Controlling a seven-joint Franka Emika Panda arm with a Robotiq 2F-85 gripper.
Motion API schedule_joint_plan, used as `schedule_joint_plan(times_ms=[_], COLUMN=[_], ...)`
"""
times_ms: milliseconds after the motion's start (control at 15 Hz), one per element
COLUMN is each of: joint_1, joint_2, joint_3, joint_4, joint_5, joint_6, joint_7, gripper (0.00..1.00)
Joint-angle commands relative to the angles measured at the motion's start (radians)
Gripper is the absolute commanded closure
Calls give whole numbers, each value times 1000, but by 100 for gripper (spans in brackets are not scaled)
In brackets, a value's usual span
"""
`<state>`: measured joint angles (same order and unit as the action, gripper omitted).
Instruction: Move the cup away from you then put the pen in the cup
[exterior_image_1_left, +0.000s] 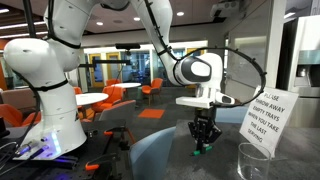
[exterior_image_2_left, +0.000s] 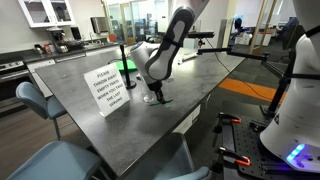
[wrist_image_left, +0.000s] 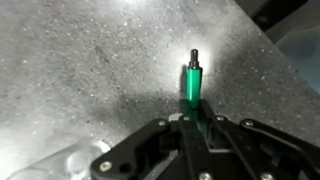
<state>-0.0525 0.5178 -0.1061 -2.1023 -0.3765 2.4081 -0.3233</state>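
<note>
Your hand (exterior_image_1_left: 204, 138) is clamped on the middle of the pen (wrist_image_left: 192, 85) and holds it roughly level, dark tip pointing out sideways. I judge that does not suit a straight drop through a rim. The pen is slim, glossy and green; the surface is speckled grey. The cup (exterior_image_1_left: 255, 160), clear and smooth-walled, stands at the frame's lower right, apart from the hand.

White printed sign (exterior_image_2_left: 108, 88) upright on dark speckled table (exterior_image_2_left: 205, 85); grey chair (exterior_image_2_left: 28, 100) beside table; orange chairs (exterior_image_1_left: 122, 94) in background.
</note>
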Motion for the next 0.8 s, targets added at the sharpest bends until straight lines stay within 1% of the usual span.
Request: schedule_joint_plan(times_ms=[0, 67, 333, 533, 733], joint_1=[35, 44, 77, 98, 118], joint_2=[-12, -7, 39, 98, 201], joint_3=[-6, -5, 0, 10, 8], joint_4=[96, 138, 291, 388, 491], joint_5=[-104, -139, -286, -391, -505], joint_6=[-231, -299, -510, -627, -721], joint_7=[-30, -30, -30, -49, -34], gripper=[97, 97, 97, 97, 97])
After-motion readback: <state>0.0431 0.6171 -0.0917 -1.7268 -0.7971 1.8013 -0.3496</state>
